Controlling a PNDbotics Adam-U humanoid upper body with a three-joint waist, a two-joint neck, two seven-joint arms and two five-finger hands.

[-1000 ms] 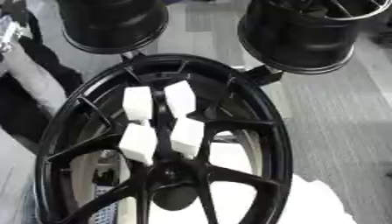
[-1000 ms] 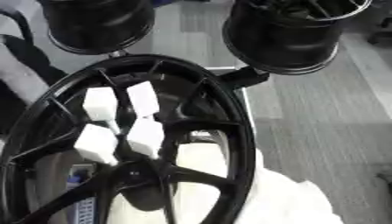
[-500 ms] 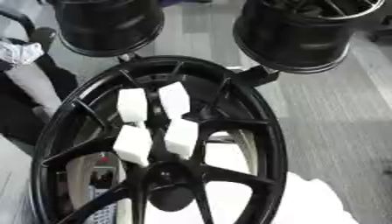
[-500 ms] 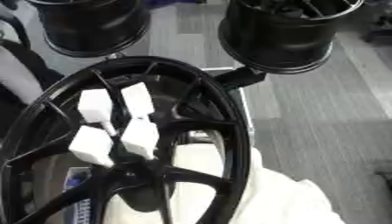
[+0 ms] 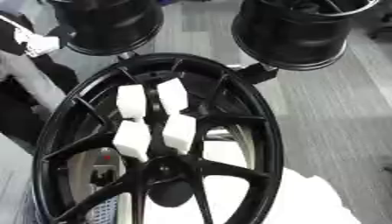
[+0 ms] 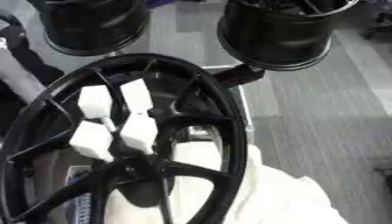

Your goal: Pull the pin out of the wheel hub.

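A large black wheel hub [image 5: 161, 144] fills the middle and lower part of the scene, tilted so its open spoked face looks up toward the camera. Its dark center cap [image 5: 170, 192] sits low in the picture, with the spokes fanning out from just above it. Four white blocks [image 5: 153, 120] show in the gaps between the upper spokes, two above and two below, close together in a cluster. I cannot make out any pin among the spokes or around the center.

White cloth [image 6: 291, 201] lies under and behind the lower right of the rim. Beyond the top of the hub stand two more black wheels: one at the upper left [image 5: 107, 24] and one at the upper right [image 5: 295, 30], both seen from above. Gray floor [image 5: 337, 109] stretches to the right.

My left gripper shows at the upper left edge of the left view; my right hand appears in neither view, so I cannot tell whether it is open or closed.
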